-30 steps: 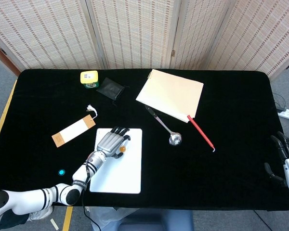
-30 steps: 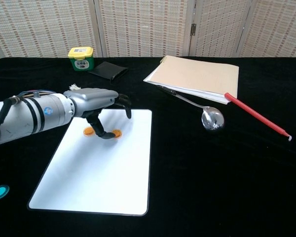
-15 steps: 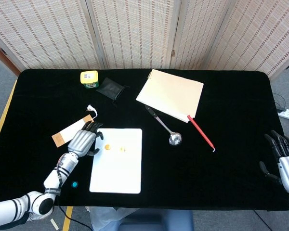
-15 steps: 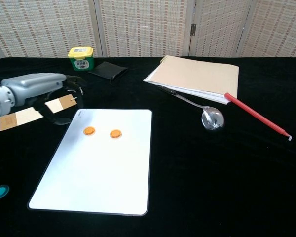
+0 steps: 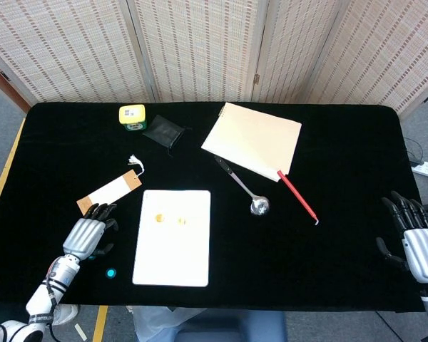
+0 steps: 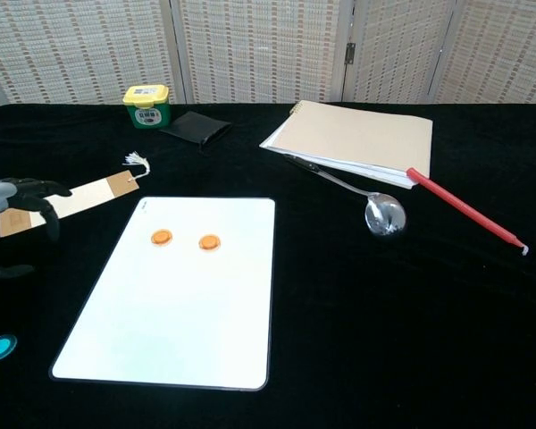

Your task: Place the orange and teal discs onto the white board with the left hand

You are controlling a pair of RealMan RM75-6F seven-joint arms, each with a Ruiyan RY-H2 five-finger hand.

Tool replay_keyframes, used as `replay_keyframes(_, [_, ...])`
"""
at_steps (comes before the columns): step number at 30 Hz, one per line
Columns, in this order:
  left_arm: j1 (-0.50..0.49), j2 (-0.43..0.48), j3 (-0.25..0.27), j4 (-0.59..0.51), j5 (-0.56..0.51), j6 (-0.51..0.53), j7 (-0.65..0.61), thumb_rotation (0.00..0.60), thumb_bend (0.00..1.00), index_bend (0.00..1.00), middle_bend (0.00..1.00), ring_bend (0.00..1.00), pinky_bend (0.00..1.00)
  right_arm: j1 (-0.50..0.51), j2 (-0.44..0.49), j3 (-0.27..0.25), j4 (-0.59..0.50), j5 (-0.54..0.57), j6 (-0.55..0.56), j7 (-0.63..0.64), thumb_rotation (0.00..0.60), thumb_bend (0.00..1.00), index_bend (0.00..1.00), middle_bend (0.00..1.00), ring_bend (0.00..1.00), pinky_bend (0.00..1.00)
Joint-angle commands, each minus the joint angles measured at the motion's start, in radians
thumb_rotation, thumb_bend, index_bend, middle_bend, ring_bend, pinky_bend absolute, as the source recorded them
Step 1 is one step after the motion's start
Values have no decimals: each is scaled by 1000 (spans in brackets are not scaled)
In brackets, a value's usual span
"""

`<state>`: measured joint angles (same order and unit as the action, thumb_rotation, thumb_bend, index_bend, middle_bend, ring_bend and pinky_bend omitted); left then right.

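Two orange discs lie on the white board — that part looks done. Left hand hovers over the black surface beside the board's left edge, fingers loosely spread, holding nothing. Two teal discs sit on the surface just behind those fingers, toward the robot — left hand far nearer than the right hand, which hangs open at the far edge. Chest view shows only the left fingertips; head view shows the whole hand and its gap to the discs.
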<state>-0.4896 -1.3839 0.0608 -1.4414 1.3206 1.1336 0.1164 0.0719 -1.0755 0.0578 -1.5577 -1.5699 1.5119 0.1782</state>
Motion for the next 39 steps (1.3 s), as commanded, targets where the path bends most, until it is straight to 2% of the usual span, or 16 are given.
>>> replay_keyframes(1, [29,3,16,11,13,16,-17,600,352,441,104,0,0,2,2,0,-3,-2,-1,-4,600,443,27,23,0,0])
replay_keyframes(16, [117,7,39,79,25,9,-69,600,352,439,104,0,0,0,5,-5,-10,-7,9,-8,600,444,27,23,0,0])
replay_keyframes(39, [139,-23,9,135,41,-52,-97,600,353,482,104,0,0,-5,1,-13,-19,-15,19,-19,600,443,28,23,0,0])
